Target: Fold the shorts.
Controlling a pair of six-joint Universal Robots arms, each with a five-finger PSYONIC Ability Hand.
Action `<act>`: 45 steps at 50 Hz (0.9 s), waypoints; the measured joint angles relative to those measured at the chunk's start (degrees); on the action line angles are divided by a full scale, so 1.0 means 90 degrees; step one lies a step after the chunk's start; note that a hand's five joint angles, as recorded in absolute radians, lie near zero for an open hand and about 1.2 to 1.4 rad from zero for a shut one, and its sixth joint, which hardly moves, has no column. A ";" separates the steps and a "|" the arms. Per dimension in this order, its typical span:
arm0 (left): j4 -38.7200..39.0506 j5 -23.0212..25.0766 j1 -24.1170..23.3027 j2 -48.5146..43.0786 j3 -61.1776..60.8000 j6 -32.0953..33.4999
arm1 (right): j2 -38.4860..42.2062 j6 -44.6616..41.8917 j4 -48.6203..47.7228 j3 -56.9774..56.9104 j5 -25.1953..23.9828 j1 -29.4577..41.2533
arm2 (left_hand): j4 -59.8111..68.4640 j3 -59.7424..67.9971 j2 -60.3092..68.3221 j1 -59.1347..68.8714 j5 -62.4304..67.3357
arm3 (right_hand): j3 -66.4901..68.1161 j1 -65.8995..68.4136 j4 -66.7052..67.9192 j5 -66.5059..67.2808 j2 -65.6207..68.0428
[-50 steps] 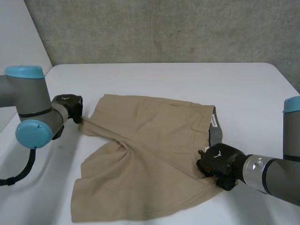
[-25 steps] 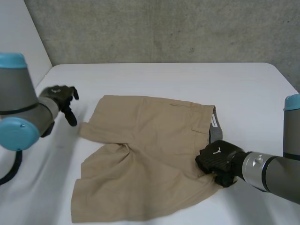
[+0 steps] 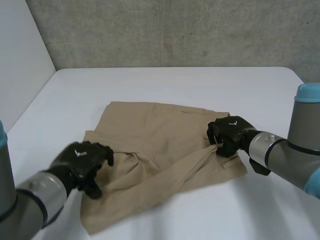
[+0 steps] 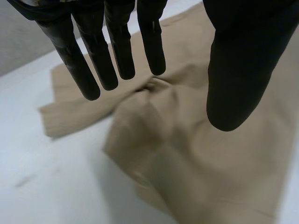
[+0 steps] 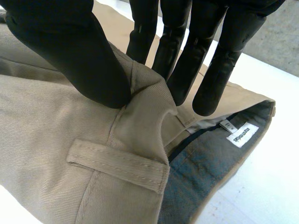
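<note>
The tan shorts (image 3: 155, 150) lie on the white table (image 3: 175, 85), waistband toward my right arm and legs toward my left. My right hand (image 3: 230, 131) is shut on the near corner of the waistband. In the right wrist view its thumb (image 5: 70, 51) and fingers pinch a raised fold of the shorts (image 5: 56, 140) beside a belt loop (image 5: 117, 163). My left hand (image 3: 80, 160) hovers over the near leg. Its fingers (image 4: 117, 51) are straight and apart from the thumb, above the rumpled shorts (image 4: 187, 154), holding nothing.
The grey waistband lining with a white label (image 5: 240, 136) shows beyond my right hand's fingertips. A grey wall (image 3: 175, 30) stands behind the table, and a white panel (image 3: 20, 60) rises at the left. Bare table surrounds the shorts.
My left hand let go of the far leg hem, opened and swung down over the near leg. My right hand carried the waistband's near corner up and away from me, folding the cloth.
</note>
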 measured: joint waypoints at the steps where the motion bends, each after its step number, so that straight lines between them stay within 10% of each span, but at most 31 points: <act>1: -0.0015 -0.0009 -0.0115 0.0026 -0.0079 -0.0061 | 0.0035 0.0013 0.0000 -0.0030 0.0022 0.0025 | 0.0000 -0.0001 0.0001 0.0000 0.0000 | 0.0000 0.0000 0.0000 0.0000 0.0000; 30: 0.0732 -0.1959 -0.1629 -0.1184 -0.0430 -0.1086 | 0.0062 0.0038 -0.0111 -0.0114 0.0109 0.0197 | 0.0164 0.0267 0.0207 0.0165 0.0176 | 0.0000 0.0000 0.0000 0.0000 0.0000; 45: 0.1103 -0.2483 -0.1830 -0.1454 -0.0451 -0.1038 | 0.0033 0.0040 -0.0116 -0.0125 0.0117 0.0185 | 0.3868 0.3877 0.3929 0.3717 0.3806 | 0.0000 0.0000 0.0000 0.0000 0.0000</act>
